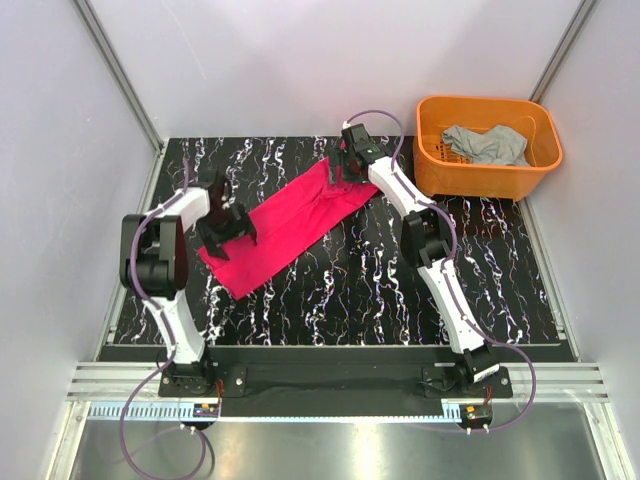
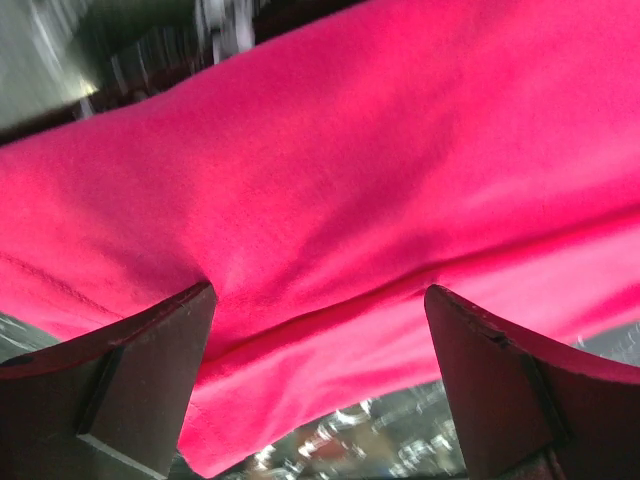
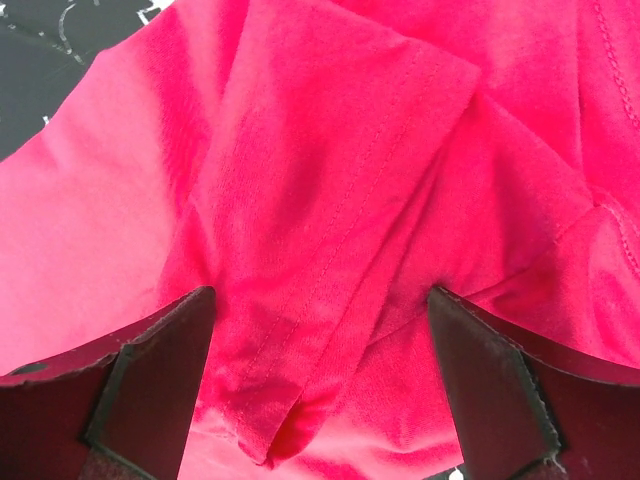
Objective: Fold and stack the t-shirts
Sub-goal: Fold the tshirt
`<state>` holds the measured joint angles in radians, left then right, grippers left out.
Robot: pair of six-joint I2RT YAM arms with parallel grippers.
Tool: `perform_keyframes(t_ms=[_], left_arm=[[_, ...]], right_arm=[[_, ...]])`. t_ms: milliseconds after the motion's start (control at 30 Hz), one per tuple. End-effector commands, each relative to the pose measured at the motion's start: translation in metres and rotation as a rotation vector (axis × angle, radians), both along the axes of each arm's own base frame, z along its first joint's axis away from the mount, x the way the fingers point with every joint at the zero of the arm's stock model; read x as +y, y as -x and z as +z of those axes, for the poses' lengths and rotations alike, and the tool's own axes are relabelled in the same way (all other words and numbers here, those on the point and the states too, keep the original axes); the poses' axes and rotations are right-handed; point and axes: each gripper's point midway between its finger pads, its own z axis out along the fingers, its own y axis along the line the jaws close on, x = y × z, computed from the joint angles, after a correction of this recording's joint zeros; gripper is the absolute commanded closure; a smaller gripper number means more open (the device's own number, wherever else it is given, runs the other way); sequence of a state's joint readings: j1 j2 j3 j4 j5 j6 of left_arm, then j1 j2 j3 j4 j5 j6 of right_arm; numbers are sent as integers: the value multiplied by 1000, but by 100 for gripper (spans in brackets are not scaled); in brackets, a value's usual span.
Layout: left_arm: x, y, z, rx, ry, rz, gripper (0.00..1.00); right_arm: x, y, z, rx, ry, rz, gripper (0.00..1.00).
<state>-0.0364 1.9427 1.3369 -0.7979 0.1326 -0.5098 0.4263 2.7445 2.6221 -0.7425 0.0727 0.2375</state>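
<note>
Evidently the magenta t-shirt [image 1: 290, 225] is lying limp and light, a diagonal folded strip across centre frame, likely wanting pinches at its end hems, where left gripper [image 1: 232, 232] and right gripper [image 1: 338, 170] are hovering spread wide, grasping nothing.

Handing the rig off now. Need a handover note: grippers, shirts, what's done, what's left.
Left gripper: open, over the near-left end of the red t-shirt, holding nothing.
Right gripper: open, over its far-right end.
Red t-shirt: on the table, a long diagonal band, apparently folded lengthwise.
Grey t-shirt: crumpled in the orange basket.
Left to do: finish folding red, fetch and fold grey, stack.
</note>
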Motion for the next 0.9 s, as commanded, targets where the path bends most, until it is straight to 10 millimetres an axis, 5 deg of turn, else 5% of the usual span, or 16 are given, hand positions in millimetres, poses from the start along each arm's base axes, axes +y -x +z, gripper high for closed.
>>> perform_keyframes(t_ms=[0, 167, 500, 833, 867], left_arm=[[-33, 59, -30, 167, 175, 86, 5], [-67, 95, -23, 182, 258, 103, 5], [-190, 164, -11, 187, 374, -22, 4], [-231, 194, -10, 202, 385, -130, 4], [-236, 190, -4, 177, 393, -146, 4]], right_arm=[[15, 10, 13, 4, -27, 87, 6], [21, 25, 11, 44, -47, 166, 5], [16, 51, 1, 100, -2, 334, 2], [-4, 10, 1, -26, 56, 473, 0], [-1, -1, 16, -77, 41, 474, 0]])
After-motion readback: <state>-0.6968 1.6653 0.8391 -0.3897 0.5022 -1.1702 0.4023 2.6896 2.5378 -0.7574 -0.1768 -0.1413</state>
